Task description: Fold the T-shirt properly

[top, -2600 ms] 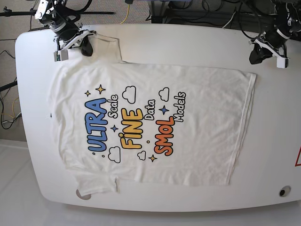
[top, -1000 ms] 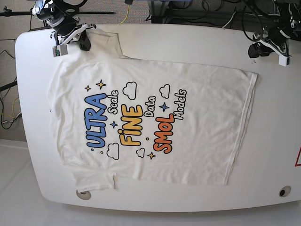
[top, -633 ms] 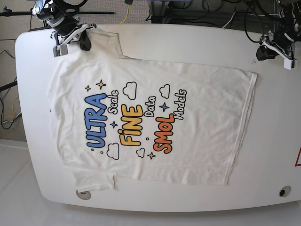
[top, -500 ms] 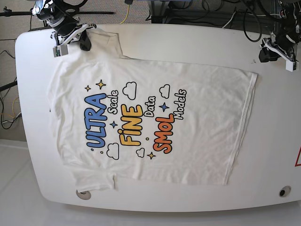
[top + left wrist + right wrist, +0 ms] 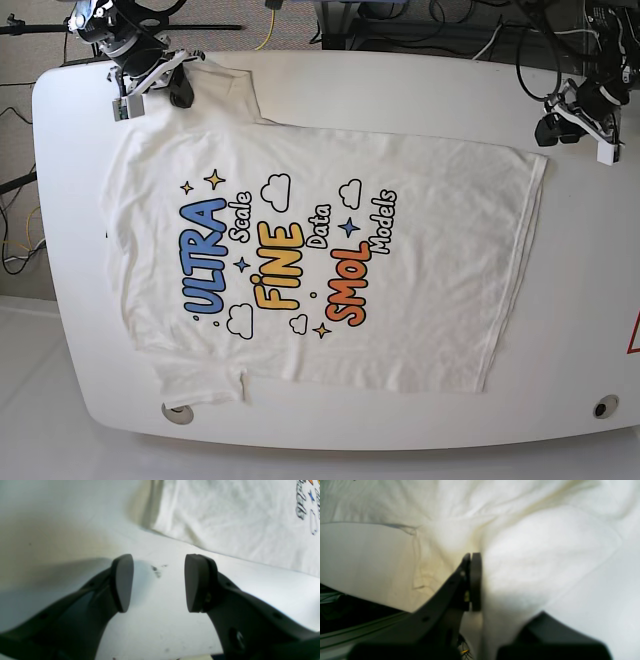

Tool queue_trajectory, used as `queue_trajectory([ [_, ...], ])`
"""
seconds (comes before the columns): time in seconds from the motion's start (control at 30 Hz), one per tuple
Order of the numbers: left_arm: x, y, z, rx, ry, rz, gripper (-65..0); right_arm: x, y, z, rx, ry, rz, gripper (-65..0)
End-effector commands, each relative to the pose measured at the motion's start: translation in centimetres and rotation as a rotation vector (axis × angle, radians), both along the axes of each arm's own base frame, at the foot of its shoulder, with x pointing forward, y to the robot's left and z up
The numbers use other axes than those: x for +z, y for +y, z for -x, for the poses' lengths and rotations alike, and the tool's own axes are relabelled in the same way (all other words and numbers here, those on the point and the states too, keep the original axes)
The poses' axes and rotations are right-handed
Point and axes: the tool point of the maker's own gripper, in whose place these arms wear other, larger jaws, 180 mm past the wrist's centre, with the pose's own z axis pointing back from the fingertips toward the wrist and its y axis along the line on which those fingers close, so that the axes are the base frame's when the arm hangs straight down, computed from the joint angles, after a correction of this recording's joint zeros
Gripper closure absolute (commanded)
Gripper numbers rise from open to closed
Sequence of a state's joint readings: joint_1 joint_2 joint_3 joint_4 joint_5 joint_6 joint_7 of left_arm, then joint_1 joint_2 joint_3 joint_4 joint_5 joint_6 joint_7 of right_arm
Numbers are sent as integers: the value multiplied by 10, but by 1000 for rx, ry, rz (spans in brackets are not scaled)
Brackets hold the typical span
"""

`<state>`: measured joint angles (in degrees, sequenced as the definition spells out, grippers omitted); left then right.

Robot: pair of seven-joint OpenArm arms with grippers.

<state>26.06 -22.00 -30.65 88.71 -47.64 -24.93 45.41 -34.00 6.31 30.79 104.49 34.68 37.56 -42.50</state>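
One white printed T-shirt [image 5: 430, 250] lies spread on one white table [image 5: 400, 428], its print showing three big coloured words and four clouds. Of two grippers, the right one [image 5: 170, 88] has its two fingers closed on one upper sleeve; the left one [image 5: 562, 130], near a hem corner, has two fingers parted around nothing.

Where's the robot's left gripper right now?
In the base view, the left gripper is at the upper right, just above the nearest corner of the white T-shirt; its own wrist view shows its jaws apart, with no cloth between them.
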Motion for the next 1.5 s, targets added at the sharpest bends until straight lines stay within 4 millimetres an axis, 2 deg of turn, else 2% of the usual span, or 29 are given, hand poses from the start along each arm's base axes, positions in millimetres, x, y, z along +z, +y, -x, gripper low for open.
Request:
queue_trajectory([
  [0.0,12,5,-10,-2,-54,10,-300,8,-2,-4,2,-35,2,0],
  [0.3,6,-3,-10,-24,-67,80,-302,7,-2,-3,1,-31,6,0],
  [0.5,-3,-5,-4,-32,-27,46,-298,7,-2,-5,2,-34,7,0],
  [0.77,-6,-10,-1,-62,-3,14,-305,6,-2,-4,1,-31,6,0],
  [1.1,0,-9,-1,-80,9,26,-310,6,-3,-5,2,-34,11,0],
  [1.47,-12,-8,1,-44,29,51,-315,6,-2,-6,5,-34,13,0],
])
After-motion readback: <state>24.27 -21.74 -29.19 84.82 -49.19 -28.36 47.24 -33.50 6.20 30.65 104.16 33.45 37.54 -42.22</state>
